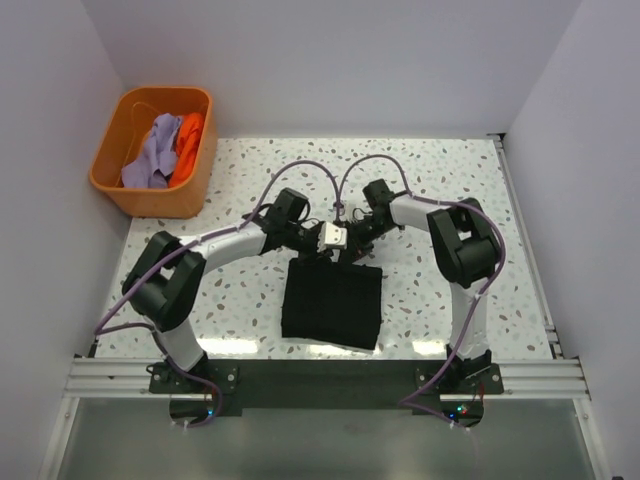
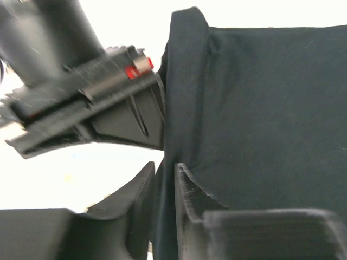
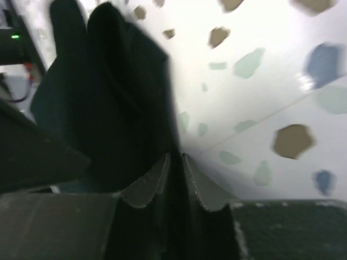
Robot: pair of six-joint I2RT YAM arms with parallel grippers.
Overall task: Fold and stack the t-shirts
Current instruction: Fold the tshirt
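Two grippers meet at the far edge of the black t-shirt (image 1: 332,305) in the top view: the left gripper (image 1: 318,252) and the right gripper (image 1: 352,248) sit nose to nose there, probably to tidy or turn that edge. The shirt lies as a neat dark rectangle at the middle of the speckled table (image 1: 450,180), between the two arm bases. A lavender t-shirt (image 1: 150,150) and an orange t-shirt (image 1: 190,140) wait heaped in the orange tub (image 1: 110,180) at the far left corner, well apart from the work, so most of the stack is not yet made. Plain pale walls close the table on three sides. From the left wrist, the fingers (image 2: 187,195) stand nearly together with the shirt's edge running between them, a pinch by the look of it, and the other gripper is blurred just beside. From the right wrist, the fingers (image 3: 149,189) are close together beside a raised bunch of black cloth; I cannot tell whether any of it is caught. White terrazzo with coloured chips fills the rest.
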